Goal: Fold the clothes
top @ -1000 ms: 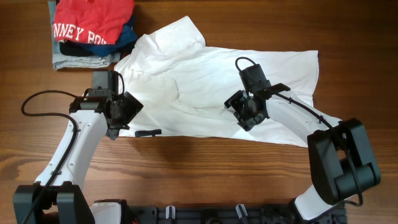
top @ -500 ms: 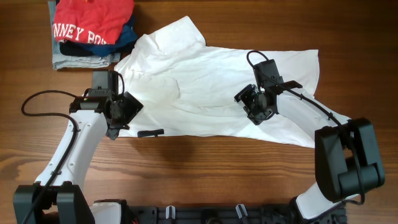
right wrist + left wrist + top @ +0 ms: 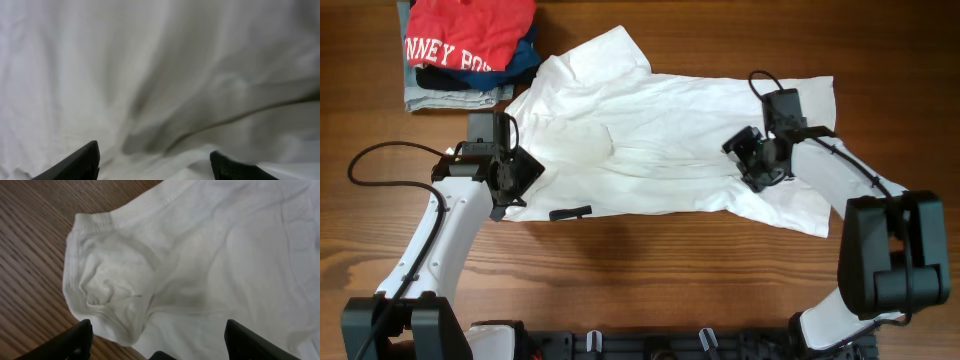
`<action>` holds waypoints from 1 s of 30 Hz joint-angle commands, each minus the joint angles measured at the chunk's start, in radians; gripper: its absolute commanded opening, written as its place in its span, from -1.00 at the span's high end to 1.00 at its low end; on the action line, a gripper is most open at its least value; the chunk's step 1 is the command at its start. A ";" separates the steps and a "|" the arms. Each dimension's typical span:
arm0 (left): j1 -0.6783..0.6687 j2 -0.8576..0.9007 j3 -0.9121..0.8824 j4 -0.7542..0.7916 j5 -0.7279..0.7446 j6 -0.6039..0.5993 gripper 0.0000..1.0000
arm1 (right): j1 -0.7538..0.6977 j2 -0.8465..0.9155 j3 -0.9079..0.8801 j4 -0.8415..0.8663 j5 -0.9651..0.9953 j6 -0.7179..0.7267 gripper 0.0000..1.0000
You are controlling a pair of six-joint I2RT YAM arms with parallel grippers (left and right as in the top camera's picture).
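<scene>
The white T-shirt lies spread on the table, partly hidden under the arms. The left gripper is over it, wide open, whether touching it or not unclear, and the right gripper is down on it part open, both empty, their fingertips cut off by the wrist views.

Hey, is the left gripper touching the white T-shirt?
Cannot tell. Left wrist view: the left gripper, jaws open, flanks the bunched sleeve of the white T-shirt; neither contact nor gap shows plainly.
</scene>
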 commanded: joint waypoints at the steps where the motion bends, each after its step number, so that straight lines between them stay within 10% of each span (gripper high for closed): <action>1: 0.013 0.003 -0.005 0.002 -0.127 0.001 -0.69 | -0.086 0.013 0.080 -0.094 0.079 -0.117 -0.47; 10: 0.016 0.003 -0.005 0.019 -0.048 0.006 -0.72 | -0.303 -0.005 0.348 -0.274 0.081 -0.329 -0.54; 18: -0.079 0.003 -0.005 0.031 0.361 0.143 -0.08 | -0.293 -0.118 0.499 -0.658 -0.219 -0.664 -0.54; 23: -0.266 0.003 -0.005 0.059 0.342 0.070 0.56 | -0.168 -0.118 0.332 -0.656 -0.104 -0.553 0.53; 30: -0.270 0.136 -0.005 0.145 0.294 0.069 0.80 | -0.168 -0.118 -0.026 -0.406 -0.053 -0.467 0.56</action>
